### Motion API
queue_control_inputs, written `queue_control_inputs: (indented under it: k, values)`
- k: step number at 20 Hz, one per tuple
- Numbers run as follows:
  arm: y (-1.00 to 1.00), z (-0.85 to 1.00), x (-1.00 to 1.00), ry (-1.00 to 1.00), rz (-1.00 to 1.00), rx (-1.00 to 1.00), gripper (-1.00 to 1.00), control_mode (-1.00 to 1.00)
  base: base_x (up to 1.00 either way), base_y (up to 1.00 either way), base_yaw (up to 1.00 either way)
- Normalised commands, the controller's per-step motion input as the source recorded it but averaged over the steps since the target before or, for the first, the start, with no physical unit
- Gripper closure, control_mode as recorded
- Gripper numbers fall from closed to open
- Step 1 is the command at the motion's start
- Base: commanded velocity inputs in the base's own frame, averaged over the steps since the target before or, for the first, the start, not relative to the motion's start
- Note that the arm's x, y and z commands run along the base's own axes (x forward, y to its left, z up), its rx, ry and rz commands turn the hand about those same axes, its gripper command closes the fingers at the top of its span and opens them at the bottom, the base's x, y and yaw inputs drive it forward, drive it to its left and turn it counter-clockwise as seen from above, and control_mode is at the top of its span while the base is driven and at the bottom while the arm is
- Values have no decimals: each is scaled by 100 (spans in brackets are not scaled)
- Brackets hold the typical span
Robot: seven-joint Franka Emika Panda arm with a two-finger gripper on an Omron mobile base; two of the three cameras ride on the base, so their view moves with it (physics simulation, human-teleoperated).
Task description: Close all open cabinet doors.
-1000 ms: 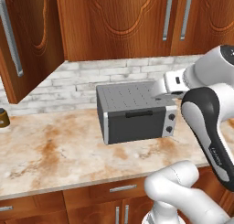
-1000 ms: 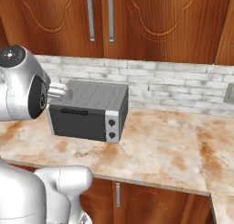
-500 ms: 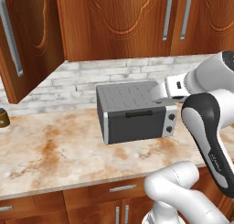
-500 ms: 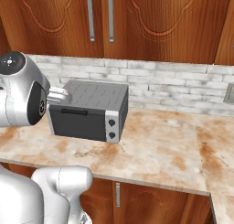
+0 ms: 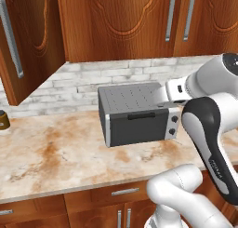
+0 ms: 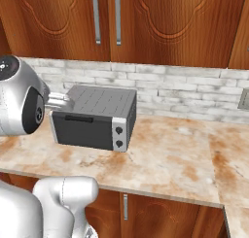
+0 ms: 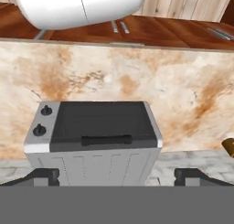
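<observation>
Marbled beige counter (image 5: 56,152), pale brick backsplash (image 6: 194,93), perhaps an outlet plate (image 6: 244,99).

My arm (image 5: 209,143) is glossy white with rounded, bulbous shells and dark grey to black joint bands. One dark link carries small pale lettering, too small to read. A round dark joint cap (image 6: 33,110) sits on the white shoulder-like housing; another dark cap tops the upper joint. My fingertips (image 7: 43,176) are small, dark grey, blocky. No cables or screws visible.
</observation>
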Motion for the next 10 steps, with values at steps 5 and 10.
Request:
queue_control_inputs:
  k: [5, 10]
  values:
    - [5, -3, -16, -2, 0, -2, -100, 100, -29, 27, 0]
    - [0, 0, 0, 0, 0, 0, -100, 100, -46, 70, 0]
